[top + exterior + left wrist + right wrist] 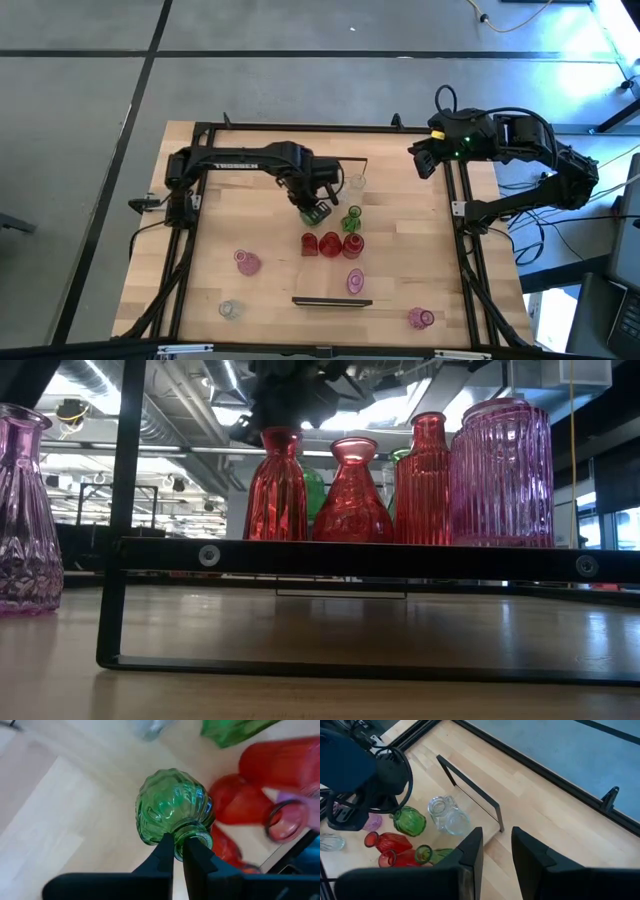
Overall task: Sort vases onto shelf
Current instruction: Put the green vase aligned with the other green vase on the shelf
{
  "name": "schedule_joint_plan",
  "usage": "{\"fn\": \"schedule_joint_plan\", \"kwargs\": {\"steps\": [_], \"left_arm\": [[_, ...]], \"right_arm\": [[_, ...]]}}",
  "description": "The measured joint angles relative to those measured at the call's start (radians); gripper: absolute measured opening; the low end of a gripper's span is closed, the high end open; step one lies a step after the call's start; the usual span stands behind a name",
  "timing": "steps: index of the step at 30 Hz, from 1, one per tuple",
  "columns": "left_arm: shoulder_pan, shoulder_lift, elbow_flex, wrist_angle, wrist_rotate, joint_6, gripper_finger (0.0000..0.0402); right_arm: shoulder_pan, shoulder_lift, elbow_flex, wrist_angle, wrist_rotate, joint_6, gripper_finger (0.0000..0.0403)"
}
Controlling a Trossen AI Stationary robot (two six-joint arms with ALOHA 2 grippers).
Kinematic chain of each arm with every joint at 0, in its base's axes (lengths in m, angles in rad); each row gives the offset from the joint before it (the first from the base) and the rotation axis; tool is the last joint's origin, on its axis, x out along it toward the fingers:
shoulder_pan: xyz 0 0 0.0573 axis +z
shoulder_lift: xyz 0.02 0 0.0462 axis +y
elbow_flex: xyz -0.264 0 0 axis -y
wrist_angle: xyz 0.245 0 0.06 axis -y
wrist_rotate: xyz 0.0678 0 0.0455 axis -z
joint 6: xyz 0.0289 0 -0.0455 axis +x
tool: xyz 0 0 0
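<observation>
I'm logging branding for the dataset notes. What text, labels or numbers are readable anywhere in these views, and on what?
"TROSSEN": white lettering along the left arm in the high view, small but just legible.
No lettering shows on the vases, shelf frame or right arm.

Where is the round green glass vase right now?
In the high view the round green ribbed glass vase is mid-table, held by its neck in the left end effector, just above the red glass vases.
</observation>
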Motion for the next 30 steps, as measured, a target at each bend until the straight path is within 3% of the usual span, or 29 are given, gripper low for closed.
{"fn": "schedule_joint_plan", "kwargs": {"steps": [9,18,30], "left_arm": [[0.012,0.024,0.0,0.101,0.022,-0.027,0.0009],[0.016,0.024,0.0,0.145,0.036,-0.021,0.0056],[0.015,0.024,0.0,0.151,0.038,0.0,0.0055]], "right_arm": [[0.0,0.0,0.0,0.001,0.0,-0.008,0.0085],[0.0,0.0,0.0,0.0,0.0,-0.018,0.0085],[0.0,0.0,0.0,0.0,0.001,-0.028,0.0085]]}}
